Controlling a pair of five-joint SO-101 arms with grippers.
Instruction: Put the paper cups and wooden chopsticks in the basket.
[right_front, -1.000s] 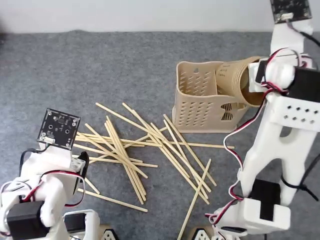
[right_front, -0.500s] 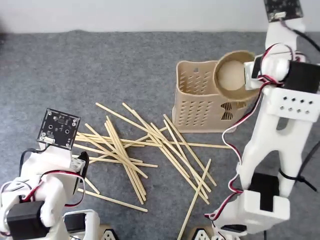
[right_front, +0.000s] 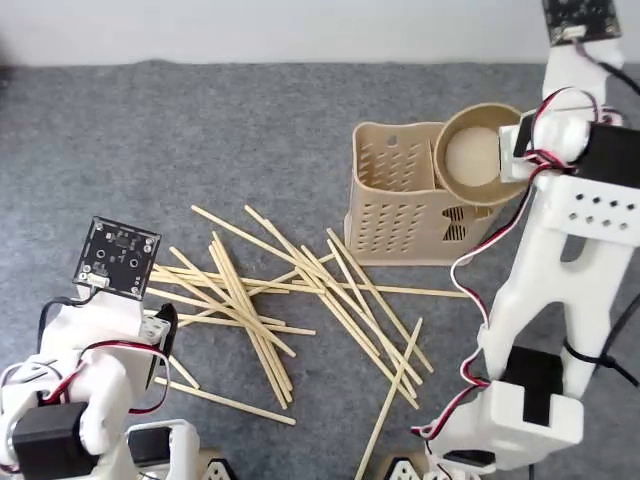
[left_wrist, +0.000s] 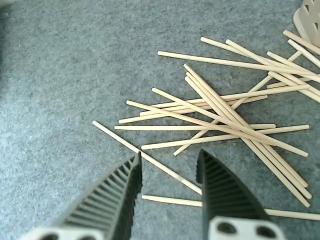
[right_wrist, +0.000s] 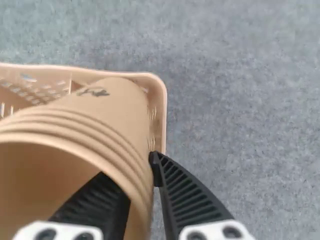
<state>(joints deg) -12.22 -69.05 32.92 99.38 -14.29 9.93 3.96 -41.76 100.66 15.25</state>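
The paper cup (right_wrist: 75, 145) is clamped at its wall by the right gripper (right_wrist: 127, 172). One ribbed black finger is set inside the mouth and the other is pressed against the outside, by the ringed rim. In the high view the paper cup (right_front: 478, 155) is seen with its mouth turned upward, held over the right compartment of the basket (right_front: 400, 215), at the far right of the scene. Its rim overlaps the basket's right and far edges. In the right wrist view its lower end is seen dipping behind a corner of the basket's rim (right_wrist: 160, 100); how deep it sits cannot be told. The right gripper (right_front: 515, 150) is carried on the white right arm (right_front: 560, 260), which rises from the near right.

The left gripper (left_wrist: 169, 160) is held with its fingers apart, and nothing is gripped between them. It is poised over the near left end of the scattered chopsticks (left_wrist: 225, 115). Two sticks are seen running beneath the gap between its fingers. Whether either stick is touched cannot be told.

The chopsticks (right_front: 290, 300) are spread in a crossed heap on the grey carpet (right_front: 200, 130), between the left arm (right_front: 90, 390) and the basket. The rightmost sticks lie just beside the basket's near wall.
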